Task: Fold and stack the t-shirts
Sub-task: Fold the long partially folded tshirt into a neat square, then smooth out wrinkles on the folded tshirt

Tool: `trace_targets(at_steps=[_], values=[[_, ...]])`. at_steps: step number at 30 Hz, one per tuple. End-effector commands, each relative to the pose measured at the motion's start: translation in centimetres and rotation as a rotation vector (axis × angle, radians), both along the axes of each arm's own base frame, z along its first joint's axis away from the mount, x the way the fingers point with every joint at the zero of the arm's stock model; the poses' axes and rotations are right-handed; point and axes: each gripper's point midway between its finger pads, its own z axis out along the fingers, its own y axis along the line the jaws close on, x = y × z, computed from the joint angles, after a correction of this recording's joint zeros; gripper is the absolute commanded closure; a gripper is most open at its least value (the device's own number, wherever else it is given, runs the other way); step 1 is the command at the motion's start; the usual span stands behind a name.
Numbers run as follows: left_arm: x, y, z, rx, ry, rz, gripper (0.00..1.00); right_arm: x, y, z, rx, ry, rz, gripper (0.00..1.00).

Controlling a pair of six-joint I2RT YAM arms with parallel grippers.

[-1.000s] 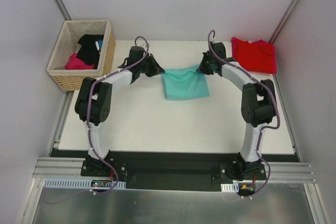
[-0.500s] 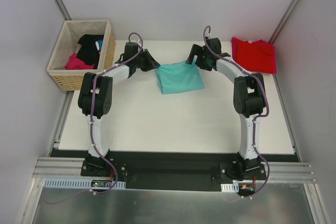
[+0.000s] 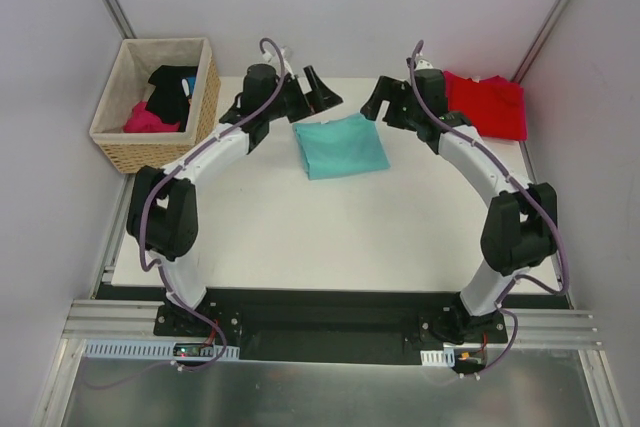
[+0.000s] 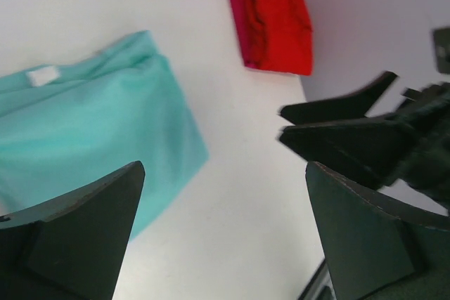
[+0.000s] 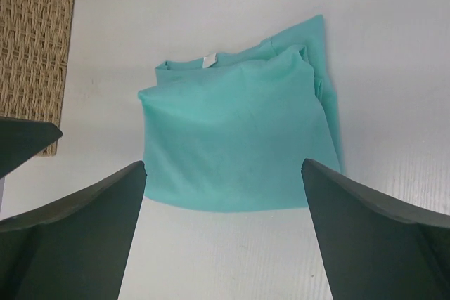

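Note:
The teal t-shirt [image 3: 340,145] lies folded on the white table [image 3: 300,237], with its collar label toward the far edge. The red t-shirt [image 3: 487,105] lies folded at the far right corner. My left gripper [image 3: 308,95] hovers open just off the teal shirt's far left corner, nothing between its fingers. My right gripper [image 3: 384,107] hovers open off the far right corner, also holding nothing. The left wrist view shows the teal shirt [image 4: 91,138], the red shirt [image 4: 278,22] and the open left gripper [image 4: 223,173]. In the right wrist view the open right gripper [image 5: 223,166] frames the teal shirt [image 5: 239,138].
A wicker basket [image 3: 112,127] stands at the far left with a black garment [image 3: 172,87] and a magenta-pink garment [image 3: 148,119] inside. Its side [image 5: 35,54] shows in the right wrist view. Grey walls close in the far side and both flanks.
Both grippers opened and let go of the teal shirt's far edge, then drew up. The shirt has settled folded on the table.

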Motion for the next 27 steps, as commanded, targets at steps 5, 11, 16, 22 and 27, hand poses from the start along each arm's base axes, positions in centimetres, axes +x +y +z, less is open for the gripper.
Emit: trace_targets(at_steps=[5, 11, 16, 22, 27], values=[[-3.4, -5.6, -1.6, -0.065, 0.041, -0.092, 0.01, -2.0, -2.6, -1.7, -0.036, 0.019, -0.051, 0.03], [-2.2, -6.8, -5.4, -0.091, 0.040, -0.118, 0.01, -1.8, -4.3, -2.1, -0.021, 0.028, -0.084, 0.03], [-0.7, -7.7, -7.8, -0.092, 0.040, -0.131, 0.01, -1.9, -4.7, -2.7, -0.018, 0.041, -0.088, 0.03], [-1.0, -8.3, -12.0, -0.132, 0.128, -0.136, 0.01, -1.9, -5.0, -3.6, -0.017, 0.063, -0.092, 0.03], [-3.4, -7.5, -15.2, -0.139, 0.186, -0.128, 0.01, -2.0, -5.2, -4.0, -0.014, 0.078, -0.098, 0.03]])
